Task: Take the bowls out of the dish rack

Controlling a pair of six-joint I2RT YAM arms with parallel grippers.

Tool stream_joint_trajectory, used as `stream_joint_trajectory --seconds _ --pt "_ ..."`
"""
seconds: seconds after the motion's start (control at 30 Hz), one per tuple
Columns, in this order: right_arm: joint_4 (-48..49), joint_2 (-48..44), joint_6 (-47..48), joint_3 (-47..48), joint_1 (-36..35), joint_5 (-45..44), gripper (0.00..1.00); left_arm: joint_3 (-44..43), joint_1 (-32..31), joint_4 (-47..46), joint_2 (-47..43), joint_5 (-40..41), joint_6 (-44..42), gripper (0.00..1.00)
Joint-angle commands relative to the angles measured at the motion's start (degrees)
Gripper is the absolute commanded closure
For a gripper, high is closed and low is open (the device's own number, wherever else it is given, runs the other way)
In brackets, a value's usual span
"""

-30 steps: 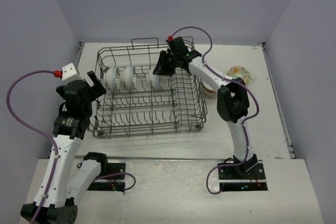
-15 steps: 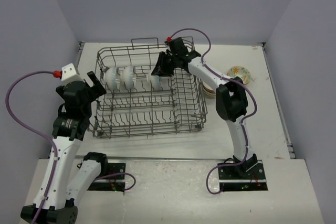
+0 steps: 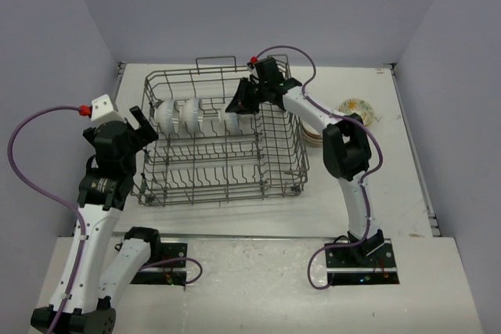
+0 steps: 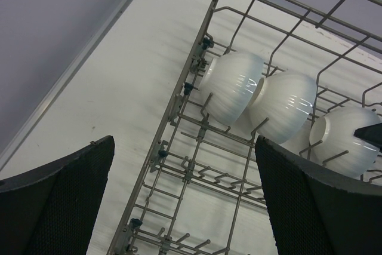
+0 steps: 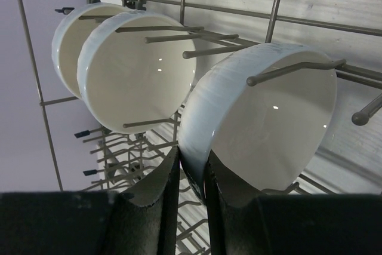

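Grip point: the right gripper (image 5: 192, 168) sits at the lower rim of the nearest small round white ceramic bowl (image 5: 268, 123), one finger inside the bowl and one outside. The jaws stand narrow, and both pads appear to press on the wall, so treat the bowl as pinched. The rim is the only part thin enough for this gap, which explains the edge-on approach.

The bowl stands on edge in the far row of the large rectangular grey wire dish rack (image 3: 221, 191). Upright tines (image 5: 155, 37) cross its mouth and its back. Judge the extraction as a lift along the tines; a sideways pull would likely catch the wires.

Two more white bowls (image 5: 140, 70) stand on edge beside it in the same row, the nearer a clear gap away from it. Expect contact if you let the held bowl swing far left.

The left gripper (image 3: 142, 125) hangs outside the left end of the rack, jaws wide and holding nothing. You can read this as a waiting position for the leftmost bowl.

A yellow-floral bowl (image 3: 360, 109) sits on the white table (image 3: 235, 220) to the right of the rack, marking the probable set-down area.
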State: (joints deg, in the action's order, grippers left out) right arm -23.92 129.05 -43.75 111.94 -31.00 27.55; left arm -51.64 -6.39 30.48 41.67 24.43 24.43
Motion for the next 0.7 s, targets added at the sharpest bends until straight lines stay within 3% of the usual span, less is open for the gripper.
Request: stream_joint_trajectory --seconds 0.0,0.17,0.3,0.5,0.67 --pt "1.1 0.3 -1.5 -2.4 0.8 1.9 0.83 0.3 0.5 -2.5 -0.5 -0.3 -1.1 0.00" --pt "5.0 -1.6 -3.6 -5.9 1.2 2.2 0.99 0.3 0.5 -2.5 -0.4 -0.3 -1.2 0.00" --pt "9.9 -3.8 -6.8 -9.5 1.6 2.0 1.00 0.3 0.5 -2.5 -0.5 -0.3 -1.2 0.00" --pt "26.7 -6.1 -15.7 -17.1 3.2 11.2 1.00 0.3 0.5 -2.5 -0.5 -0.3 -1.3 0.00" --pt "30.8 -8.3 -17.4 -18.2 3.8 13.4 1.00 0.2 0.5 -2.5 -0.4 -0.3 -1.4 0.00"
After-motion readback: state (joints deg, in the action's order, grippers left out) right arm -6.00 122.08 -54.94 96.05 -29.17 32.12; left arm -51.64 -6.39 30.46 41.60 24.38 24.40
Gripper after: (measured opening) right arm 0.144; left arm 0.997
